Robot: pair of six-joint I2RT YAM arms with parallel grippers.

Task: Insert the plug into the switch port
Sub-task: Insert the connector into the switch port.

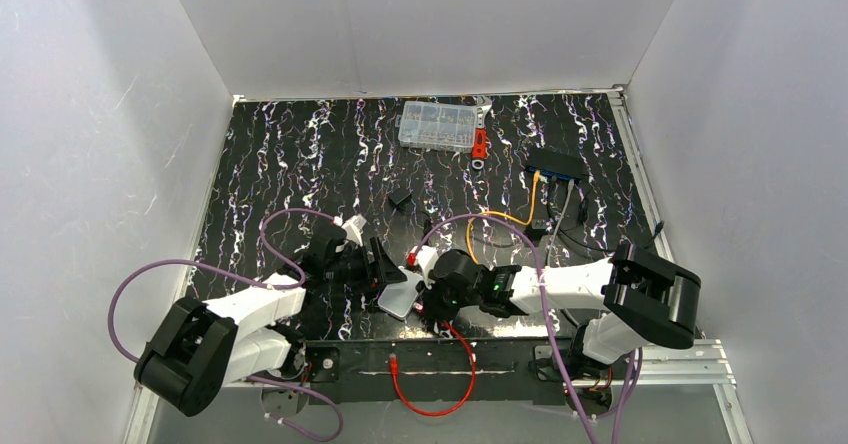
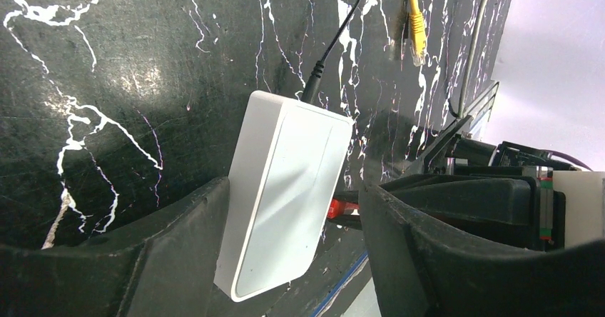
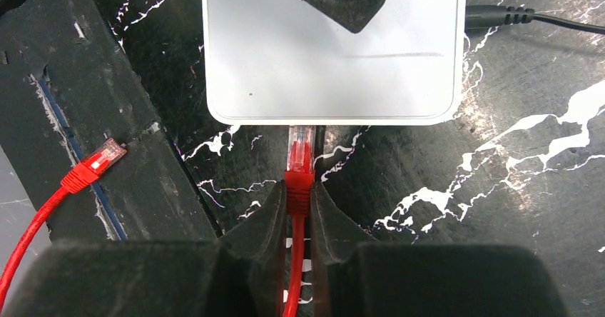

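Note:
There is a flat black box with a blue face at the back right; its ports are too small to make out. An orange cable [image 1: 500,219] runs up to it. The plug [image 2: 416,38] on this cable's loose end lies on the mat beyond the switch, a white-grey box [image 2: 285,188]. My left gripper [image 2: 292,188] is open and straddles that box, one finger against its side, the other apart. My right gripper [image 3: 298,188] is shut on a red connector [image 3: 299,156] whose tip meets the white box's edge [image 3: 328,113].
A second red connector [image 3: 100,156] lies on the black base strip, its wire looping at the near edge [image 1: 435,394]. A black power lead [image 3: 528,18] enters the white box. A clear parts case [image 1: 437,126] and a small red piece [image 1: 480,144] sit at the back.

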